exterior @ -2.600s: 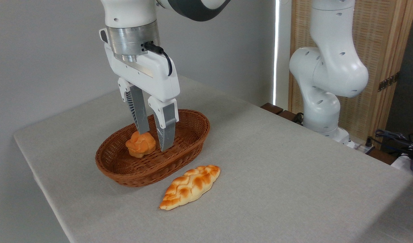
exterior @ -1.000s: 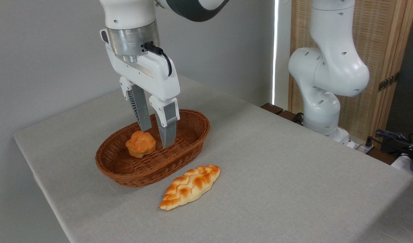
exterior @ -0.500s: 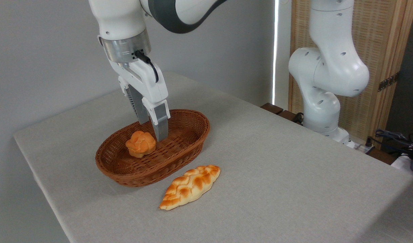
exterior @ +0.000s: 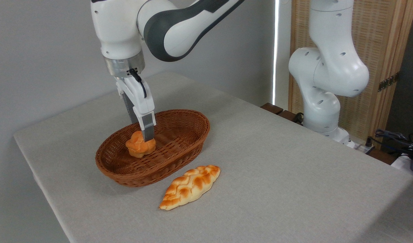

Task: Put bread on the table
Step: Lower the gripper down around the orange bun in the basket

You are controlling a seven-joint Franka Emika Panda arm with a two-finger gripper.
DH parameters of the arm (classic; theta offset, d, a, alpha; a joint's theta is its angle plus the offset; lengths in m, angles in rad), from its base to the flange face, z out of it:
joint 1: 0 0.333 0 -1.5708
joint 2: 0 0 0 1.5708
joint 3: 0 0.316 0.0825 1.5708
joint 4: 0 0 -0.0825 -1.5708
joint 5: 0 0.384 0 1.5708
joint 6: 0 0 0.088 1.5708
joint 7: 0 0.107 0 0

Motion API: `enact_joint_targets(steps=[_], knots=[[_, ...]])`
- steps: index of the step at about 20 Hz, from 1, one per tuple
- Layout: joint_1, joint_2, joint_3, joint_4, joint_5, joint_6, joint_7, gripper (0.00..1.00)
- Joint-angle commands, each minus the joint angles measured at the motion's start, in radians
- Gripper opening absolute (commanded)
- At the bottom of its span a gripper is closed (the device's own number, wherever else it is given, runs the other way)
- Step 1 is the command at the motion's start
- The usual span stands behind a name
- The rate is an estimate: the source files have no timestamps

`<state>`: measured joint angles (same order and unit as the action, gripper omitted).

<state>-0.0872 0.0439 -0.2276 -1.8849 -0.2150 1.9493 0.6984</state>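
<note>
Gripper [exterior: 143, 134] at bun [exterior: 140, 144] in basket [exterior: 179, 148], grip state unclear edge-on; pick step, next needs firm clamp, lift to table [exterior: 277, 175].

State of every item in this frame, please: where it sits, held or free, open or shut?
bread: in the basket, not lifted.
basket: upright on the table, holding only the bun.
braided loaf: lying free on the table.
hand: at the bun, seen edge-on; opening unclear.
</note>
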Motion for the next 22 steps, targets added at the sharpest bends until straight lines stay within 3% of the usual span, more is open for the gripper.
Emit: enact_joint_targets(steps=[1, 9, 12, 15, 17, 20, 21, 22], knots=[[-0.035, 0.039, -0.007, -0.006, -0.02, 0.031, 0.009, 1.0], [-0.042, 0.102, -0.007, -0.003, -0.006, 0.097, 0.009, 1.0], [-0.042, 0.114, -0.009, -0.003, 0.048, 0.097, 0.007, 1.0], [-0.042, 0.119, -0.007, -0.003, 0.049, 0.097, 0.01, 1.0], [-0.04, 0.119, -0.007, -0.003, 0.081, 0.097, 0.012, 0.87], [-0.04, 0.128, -0.006, 0.0, 0.098, 0.097, 0.013, 0.43], [-0.04, 0.129, -0.006, 0.001, 0.098, 0.097, 0.013, 0.35], [-0.04, 0.129, -0.006, 0.001, 0.098, 0.097, 0.013, 0.34]])
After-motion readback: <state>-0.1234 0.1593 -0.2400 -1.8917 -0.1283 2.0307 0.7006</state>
